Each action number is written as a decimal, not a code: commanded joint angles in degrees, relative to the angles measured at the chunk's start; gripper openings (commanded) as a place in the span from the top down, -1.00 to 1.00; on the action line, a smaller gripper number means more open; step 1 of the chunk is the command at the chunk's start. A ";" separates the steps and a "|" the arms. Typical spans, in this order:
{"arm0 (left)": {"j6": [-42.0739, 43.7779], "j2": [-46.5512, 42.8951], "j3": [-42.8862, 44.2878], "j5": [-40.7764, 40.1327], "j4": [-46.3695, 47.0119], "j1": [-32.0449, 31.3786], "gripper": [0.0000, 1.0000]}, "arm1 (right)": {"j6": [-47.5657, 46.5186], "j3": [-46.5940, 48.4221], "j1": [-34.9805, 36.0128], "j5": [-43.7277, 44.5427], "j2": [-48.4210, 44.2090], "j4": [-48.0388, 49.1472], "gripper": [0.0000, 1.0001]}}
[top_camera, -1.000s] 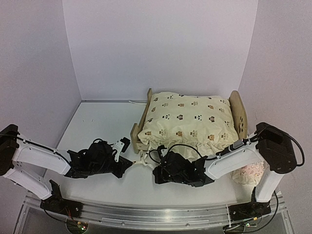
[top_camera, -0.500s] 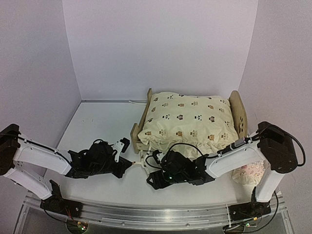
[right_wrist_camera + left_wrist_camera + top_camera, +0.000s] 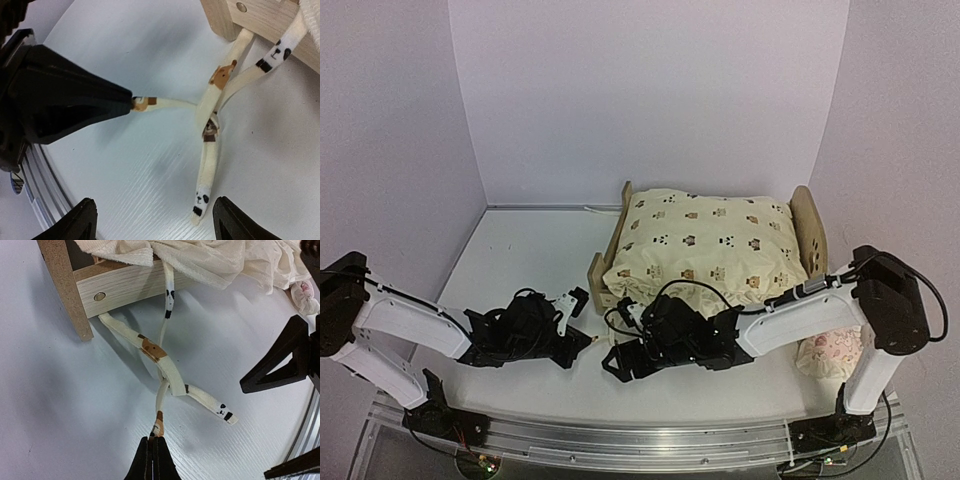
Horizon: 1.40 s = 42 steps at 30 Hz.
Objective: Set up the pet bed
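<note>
Left gripper (image 3: 152,460), seen from its own wrist camera: jaws pressed together, pinching the very end of one thin tie (image 3: 159,416) just above the table (image 3: 60,405). This tie runs back up to the cream printed cushion (image 3: 210,257). A second tie (image 3: 150,347), wider, comes from under the wooden side rail and crosses over the first; its free end, printed with a panda face, lies flat on the table.

Overhead, the right gripper (image 3: 620,362) faces the left one. Its jaws are spread wide and grip nothing. In its wrist view the two fingertips stand to either side of the loose panda end, apart from it.

Overhead, the pet bed (image 3: 603,292) stands on the right half of the table. Its footboard (image 3: 597,277) points toward the middle and its rounded headboard (image 3: 809,232) toward the right wall. The cushion lies on top, its ruffle hanging over the near side. A pink pillow (image 3: 832,352) lies on the table beside the right arm, partly hidden by it.
</note>
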 commanded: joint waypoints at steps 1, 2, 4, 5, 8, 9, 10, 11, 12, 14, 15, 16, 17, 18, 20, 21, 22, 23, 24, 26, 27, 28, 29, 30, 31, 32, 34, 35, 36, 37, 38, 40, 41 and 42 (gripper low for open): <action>0.54 -0.27 0.24 0.83 2.01 -0.04 1.00 | -2.07 3.38 -0.61 4.45 3.91 -2.04 -0.57; 0.54 -0.34 0.20 0.83 1.98 -0.04 1.00 | -2.74 4.11 -0.61 4.66 4.79 -2.50 -0.55; 0.59 -0.47 0.19 0.94 1.99 -0.09 1.00 | -3.94 5.41 -0.59 4.97 6.39 -3.27 -0.48; 0.60 -0.53 0.17 0.95 2.02 -0.09 1.00 | -4.45 6.03 -0.57 5.10 7.13 -3.65 -0.45; 0.53 -0.44 0.17 1.00 1.97 -0.08 1.00 | -5.90 7.28 -0.61 5.65 8.59 -4.50 -0.34; 0.52 -0.45 0.17 1.07 1.97 0.00 1.00 | -6.24 7.44 -0.57 6.07 8.95 -4.68 -0.30; 0.52 -0.51 0.17 1.08 1.92 -0.07 1.00 | -6.49 7.49 -0.61 6.66 9.23 -4.89 -0.24; 0.52 -0.59 0.21 1.02 1.89 -0.08 1.00 | -6.68 7.50 -0.59 6.93 9.54 -5.03 -0.15; 0.46 -0.67 0.19 0.88 1.82 -0.09 1.00 | -6.80 7.50 -0.61 7.08 9.80 -5.08 -0.05; 0.36 -0.82 0.19 0.51 1.59 -0.06 1.00 | -6.86 7.45 -0.60 7.01 10.12 -5.17 0.23; 0.30 -0.87 0.24 0.33 1.47 -0.05 1.00 | -6.85 7.37 -0.61 6.89 10.18 -5.18 0.36; 0.26 -0.94 0.19 0.09 1.34 -0.06 1.00 | -6.93 7.21 -0.61 6.85 10.14 -5.17 0.52; 0.19 -1.04 0.13 -0.14 1.26 -0.07 1.00 | -7.04 7.07 -0.61 6.92 10.06 -5.18 0.63; 0.06 -1.23 0.03 -0.40 1.15 -0.03 1.00 | -7.20 6.80 -0.61 7.05 9.80 -5.16 0.74; -0.37 -1.69 0.04 -1.31 0.40 -0.04 1.00 | -7.39 6.06 -0.61 7.99 8.90 -5.18 0.94; -0.69 -1.93 0.15 -2.45 -0.24 -0.02 1.00 | -7.56 5.65 -0.60 8.78 8.11 -5.42 0.98; -1.12 -2.17 0.27 -3.87 -1.07 -0.04 1.00 | -7.81 5.32 -0.60 9.71 7.29 -5.71 1.00; -1.74 -2.36 0.58 -5.79 -2.18 0.02 1.00 | -8.30 5.06 -0.61 10.84 6.40 -6.22 1.00; -2.17 -2.55 0.90 -7.56 -3.39 0.12 1.00 | -8.94 4.90 -0.60 11.75 5.35 -6.89 1.00; -3.18 -3.13 1.71 -10.35 -5.51 0.64 1.00 | -10.21 4.77 -0.67 13.25 3.25 -8.18 1.00; -3.67 -3.43 2.05 -11.30 -6.41 1.27 1.00 | -10.77 4.80 -0.73 14.15 2.37 -9.06 1.00; -4.08 -3.68 2.31 -11.95 -7.10 2.06 1.00 | -11.21 4.86 -0.82 15.06 1.35 -10.50 1.00; -4.42 -3.94 2.53 -12.10 -7.63 2.87 1.00 | -11.66 4.85 -1.01 15.46 0.44 -11.44 1.00; -4.78 -4.24 2.68 -11.94 -8.11 4.24 1.00 | -11.91 4.69 -1.20 16.10 -0.35 -12.02 1.00; -4.97 -4.36 2.76 -11.37 -8.34 5.80 1.00 | -12.11 4.43 -1.55 16.72 -1.31 -12.69 1.00; -5.10 -4.48 2.90 -10.57 -8.57 7.16 1.00 | -12.28 4.06 -1.85 17.24 -2.35 -13.17 1.00; -5.08 -4.62 3.16 -9.63 -8.78 9.37 1.00 | -12.69 3.10 -2.56 18.38 -4.62 -14.06 1.00; -4.99 -4.56 3.35 -9.46 -8.79 10.08 1.00 | -12.94 2.64 -3.01 19.10 -5.88 -14.63 1.00; -4.86 -4.26 3.64 -9.39 -8.77 10.69 1.00 | -13.10 2.14 -3.51 19.62 -7.18 -15.11 1.00; -4.67 -3.71 4.10 -9.38 -8.77 11.17 1.00 | -13.33 1.73 -4.20 20.13 -8.42 -15.55 1.00; -4.46 -2.78 4.75 -9.38 -8.86 11.47 1.00 | -13.48 1.46 -5.24 20.48 -9.40 -15.91 1.00; -4.47 -0.92 5.80 -9.53 -8.76 12.09 1.00 | -13.71 1.30 -7.47 19.50 -11.22 -16.76 1.00; -4.75 0.10 6.29 -9.70 -8.70 12.38 1.00 | -14.06 1.74 -8.77 18.80 -11.77 -17.42 1.00; -5.21 1.10 6.73 -9.83 -8.64 12.84 1.00 | -14.70 2.44 -9.94 18.22 -12.12 -18.08 1.00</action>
